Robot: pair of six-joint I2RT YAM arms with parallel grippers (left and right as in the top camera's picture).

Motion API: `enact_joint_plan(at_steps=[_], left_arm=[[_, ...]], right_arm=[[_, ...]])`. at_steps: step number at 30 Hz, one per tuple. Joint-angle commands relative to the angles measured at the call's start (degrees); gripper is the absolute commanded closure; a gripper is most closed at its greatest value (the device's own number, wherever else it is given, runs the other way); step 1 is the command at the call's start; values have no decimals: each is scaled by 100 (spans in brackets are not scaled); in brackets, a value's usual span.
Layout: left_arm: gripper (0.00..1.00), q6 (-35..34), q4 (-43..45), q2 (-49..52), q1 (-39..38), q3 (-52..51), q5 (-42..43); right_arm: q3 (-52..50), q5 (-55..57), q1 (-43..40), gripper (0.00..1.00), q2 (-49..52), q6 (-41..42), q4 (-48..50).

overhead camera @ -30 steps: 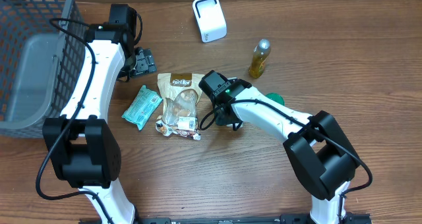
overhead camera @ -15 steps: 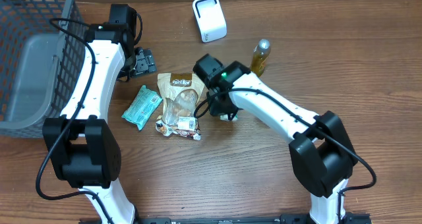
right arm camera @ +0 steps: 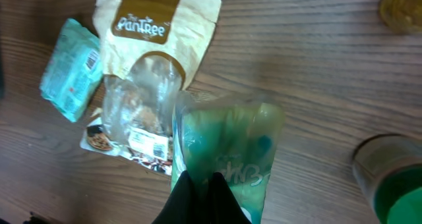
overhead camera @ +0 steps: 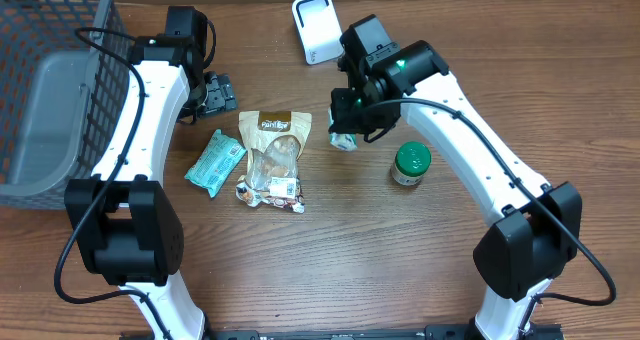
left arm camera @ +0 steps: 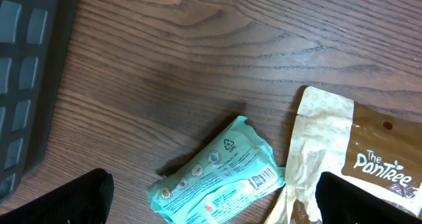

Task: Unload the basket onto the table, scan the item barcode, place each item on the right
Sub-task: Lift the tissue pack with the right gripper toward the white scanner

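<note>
- A translucent green pouch [right arm camera: 227,151] is pinched in the closed right hand [right arm camera: 198,196] and held above the worktop [overhead camera: 400,270], just below the white scanner [overhead camera: 317,27] at the upper centre of the overhead frame
- The left hand [overhead camera: 213,93] is spread wide with nothing held, at the upper left
- A teal packet [left arm camera: 214,178], a PanTree bag [overhead camera: 272,140] and a green-lidded jar [overhead camera: 410,163] are seen lying on the worktop

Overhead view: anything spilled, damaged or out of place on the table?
Nothing spilled or damaged. The teal packet lies tilted beside the PanTree pouch, which touches a small snack packet; ordinary loose clutter.
</note>
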Motion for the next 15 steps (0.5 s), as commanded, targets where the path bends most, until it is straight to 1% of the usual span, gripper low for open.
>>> enact_joint_plan(at_steps=[1, 9, 15], left_arm=[[0, 87, -15, 44, -7, 109, -76], [0, 87, -15, 44, -7, 109, -76], [0, 87, -15, 44, -7, 109, -76]], right_arm=[[-306, 155, 129, 96, -83, -120, 26], [-1143, 111, 262, 96, -70, -90, 800], [-1596, 105, 260, 96, -68, -76, 1080]])
